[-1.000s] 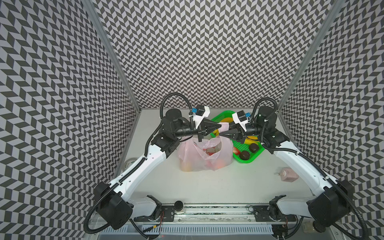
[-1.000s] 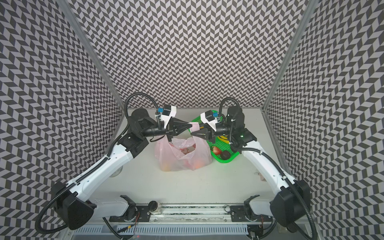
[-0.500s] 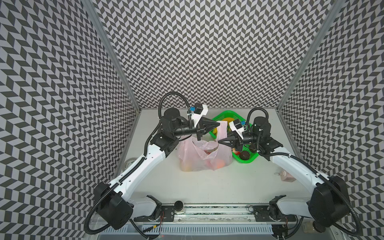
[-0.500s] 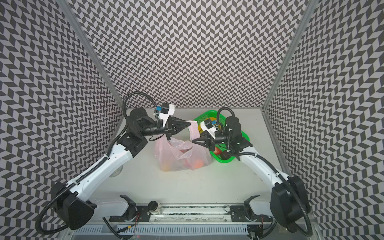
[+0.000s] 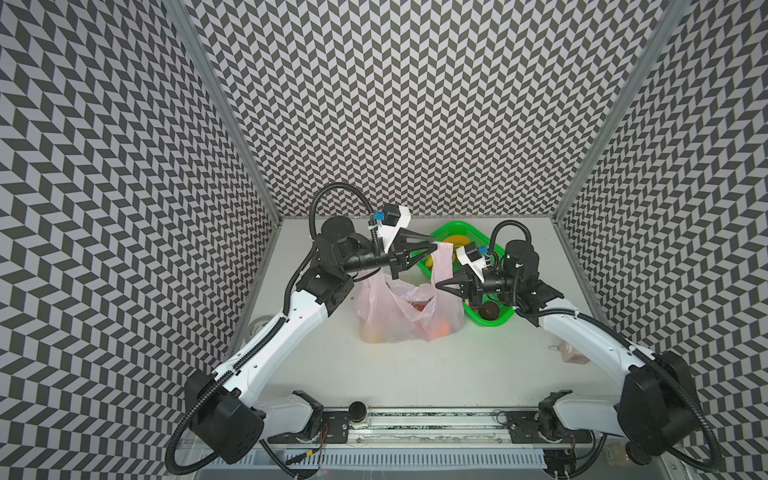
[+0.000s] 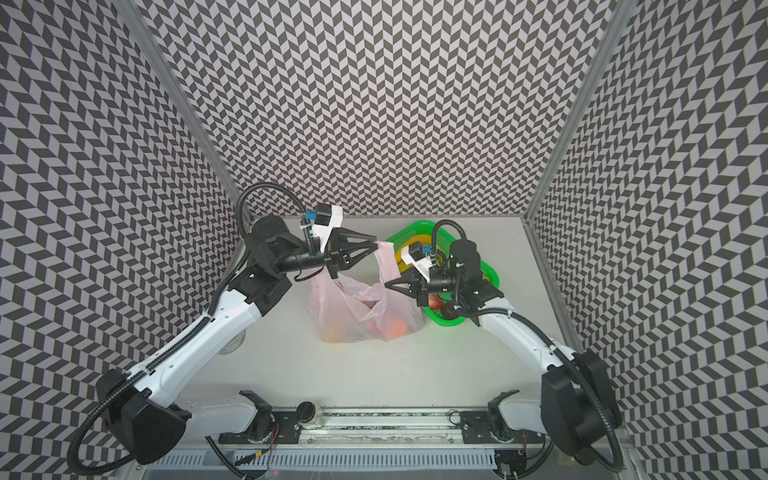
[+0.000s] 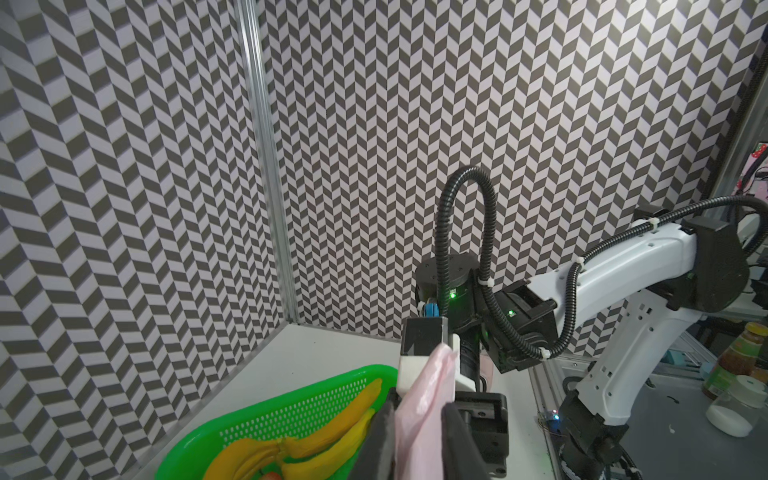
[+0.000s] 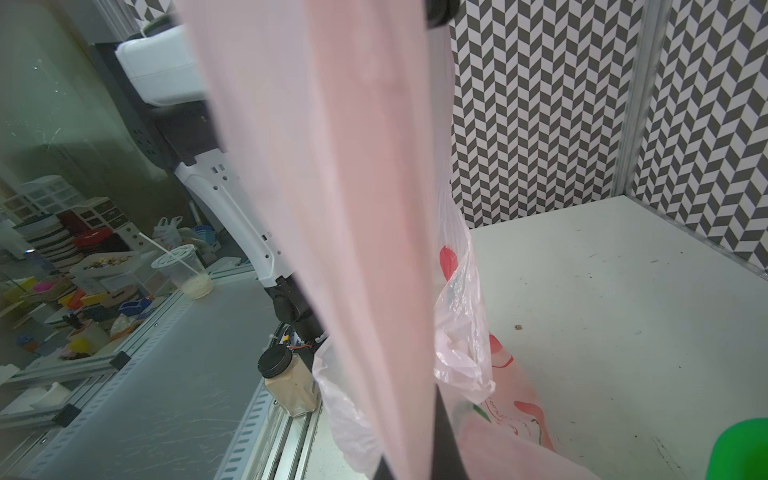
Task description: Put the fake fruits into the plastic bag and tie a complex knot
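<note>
The left gripper (image 5: 435, 244) stands with jaws parted; the handle (image 5: 443, 266) of the plastic bag (image 5: 395, 320) passes between its fingers (image 7: 459, 444). The right gripper (image 5: 437, 286) is pressed together on the same handle, lower down the strip, below the left gripper's tips. The bag body rests on the table (image 5: 415, 374) beneath both grippers, with fake fruits (image 5: 442, 328) inside. Beyond the left gripper's tips, bananas (image 7: 328, 432) lie in the green basket (image 7: 266, 407); the right gripper's wrist hangs over it.
</note>
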`<state>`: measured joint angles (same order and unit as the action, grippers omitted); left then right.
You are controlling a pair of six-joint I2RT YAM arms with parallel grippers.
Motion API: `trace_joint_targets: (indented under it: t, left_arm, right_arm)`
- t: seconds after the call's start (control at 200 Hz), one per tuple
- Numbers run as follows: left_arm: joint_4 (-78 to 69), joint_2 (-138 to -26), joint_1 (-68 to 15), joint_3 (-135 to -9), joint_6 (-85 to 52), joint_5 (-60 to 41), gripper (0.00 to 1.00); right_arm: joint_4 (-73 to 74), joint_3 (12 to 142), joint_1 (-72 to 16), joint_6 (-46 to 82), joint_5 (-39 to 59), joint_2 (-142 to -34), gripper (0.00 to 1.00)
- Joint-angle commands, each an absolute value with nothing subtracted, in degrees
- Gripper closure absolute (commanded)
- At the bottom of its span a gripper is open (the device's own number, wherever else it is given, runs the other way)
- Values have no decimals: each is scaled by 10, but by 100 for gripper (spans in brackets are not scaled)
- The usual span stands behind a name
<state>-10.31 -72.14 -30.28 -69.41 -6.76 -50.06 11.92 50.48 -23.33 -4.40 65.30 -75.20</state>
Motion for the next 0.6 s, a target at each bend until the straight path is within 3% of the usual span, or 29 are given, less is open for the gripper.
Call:
trace_joint_targets:
  t: [0.0, 0.25, 0.596]
  left_arm:
    - [-130, -694, -298, -702, -77, -508, 65]
    - [-146, -655, -282, -709, -122, -523, 49]
    - [-142, -577, -221, -697, -156, -514, 42]
  right_arm:
    - [127, 518, -229, -47, 638, -746, 100]
    - [125, 518, -221, -47, 634, -747, 100]
    - [122, 521, -212, -47, 631, -753, 100]
